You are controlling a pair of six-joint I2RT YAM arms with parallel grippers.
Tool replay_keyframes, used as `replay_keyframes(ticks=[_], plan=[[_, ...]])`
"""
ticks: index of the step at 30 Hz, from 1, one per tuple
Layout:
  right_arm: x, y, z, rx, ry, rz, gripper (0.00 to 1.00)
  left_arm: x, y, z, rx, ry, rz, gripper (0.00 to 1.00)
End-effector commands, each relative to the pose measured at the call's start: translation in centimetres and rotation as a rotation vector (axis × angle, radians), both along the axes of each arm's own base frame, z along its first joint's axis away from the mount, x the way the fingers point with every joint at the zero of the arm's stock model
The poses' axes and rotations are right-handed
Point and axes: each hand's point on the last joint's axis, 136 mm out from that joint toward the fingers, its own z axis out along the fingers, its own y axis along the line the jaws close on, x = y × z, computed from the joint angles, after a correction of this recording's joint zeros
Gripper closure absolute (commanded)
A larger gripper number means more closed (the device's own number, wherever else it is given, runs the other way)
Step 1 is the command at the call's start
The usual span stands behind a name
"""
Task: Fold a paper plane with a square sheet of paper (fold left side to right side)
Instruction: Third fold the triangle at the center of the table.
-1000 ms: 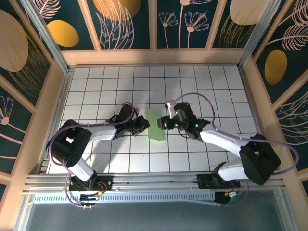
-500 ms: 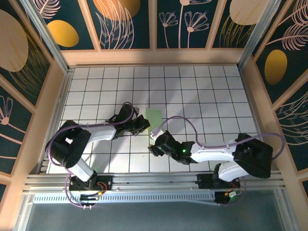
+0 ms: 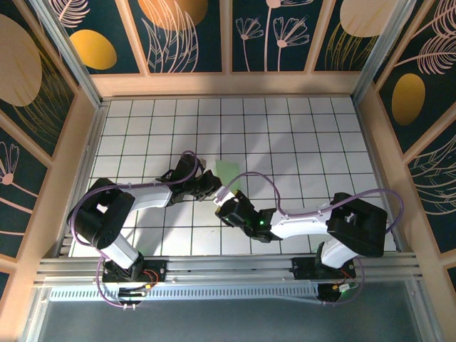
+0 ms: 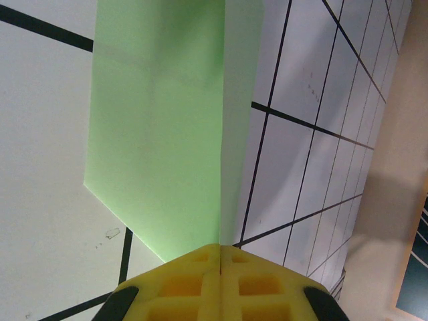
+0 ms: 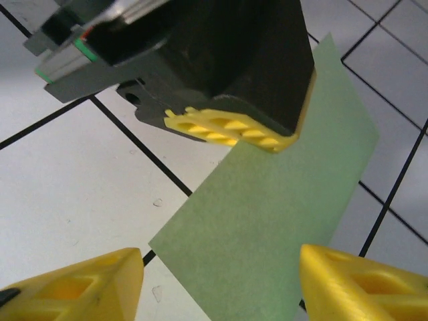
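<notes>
Top external view: at the middle left of the frame the left gripper [image 3: 211, 186] is seen shut tight, and its tip is laid on the left edge of the square sheet of paper [image 3: 229, 170], which lies on the white table [image 3: 142, 128] just above the middle. Whether that edge is nipped between the pads or only pressed down cannot be told. Just below the paper the right gripper [image 3: 224, 207] is held wide open, and in the right wrist view the green paper is seen between its two yellow fingers [image 5: 80, 277], with nothing held. If the open fingers are pushed down or shut too fast, the thin paper could be crumpled or torn. If the paper is pulled while it is pinned on the left, it could be slid out or turned, and the fold would be made crooked. The two grippers are very near, so they could be bumped together.
</notes>
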Motion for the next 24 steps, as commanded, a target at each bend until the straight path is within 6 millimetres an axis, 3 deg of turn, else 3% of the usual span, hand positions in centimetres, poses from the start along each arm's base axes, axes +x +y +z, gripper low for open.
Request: replay_keyframes(ticks=[1, 6, 9, 11, 17, 24], plan=[[0.5, 0.8, 0.9, 0.025, -0.020, -0.005, 0.44, -0.5, -0.1, 0.0, -0.009, 0.016, -0.010, 1.00], [0.7, 0.7, 0.5, 0.019, 0.001, -0.007, 0.64, -0.5, -0.1, 0.0, -0.007, 0.013, -0.014, 1.00], [0.8, 0.8, 0.2, 0.017, 0.019, -0.002, 0.84, -0.6, -0.3, 0.1, -0.017, 0.013, -0.023, 1.00], [0.7, 0.9, 0.1, 0.026, 0.041, 0.007, 0.98, -0.4, -0.5, 0.7, -0.044, -0.007, -0.019, 0.92], [0.4, 0.3, -0.3, 0.085, 0.140, 0.021, 1.00, 0.3, 1.7, 1.3, 0.009, -0.042, 0.023, 0.64], [-0.2, -0.2, -0.6, 0.192, 0.316, 0.072, 1.00, 1.0, 5.4, 3.3, 0.053, -0.106, 0.050, 0.49]])
